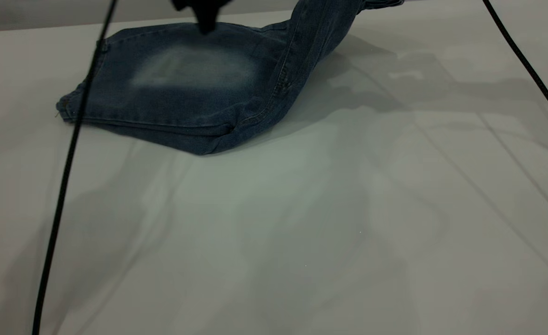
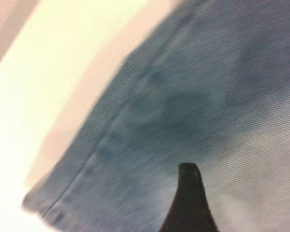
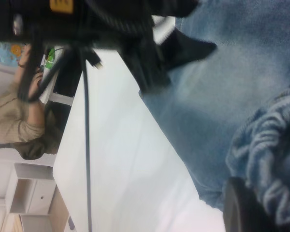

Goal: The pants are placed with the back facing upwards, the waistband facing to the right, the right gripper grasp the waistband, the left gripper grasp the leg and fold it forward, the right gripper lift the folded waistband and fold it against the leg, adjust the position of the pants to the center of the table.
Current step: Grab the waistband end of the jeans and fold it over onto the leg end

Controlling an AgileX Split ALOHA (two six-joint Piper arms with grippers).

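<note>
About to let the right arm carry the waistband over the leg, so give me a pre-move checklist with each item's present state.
1. Pants already folded lengthwise, legs stacked flat on the table: ok.
2. Waistband end raised off the table at the exterior view's upper right: ok.
3. Right gripper holding bunched denim: one finger shows against it, but the grip itself: cannot tell.
4. Left gripper clear of the landing area: not ok, it hangs over the folded leg.
5. Left gripper's fingers: only one fingertip shows above the denim: cannot tell.
6. Pants centred on the table: not ok, they lie near the far edge.
</note>
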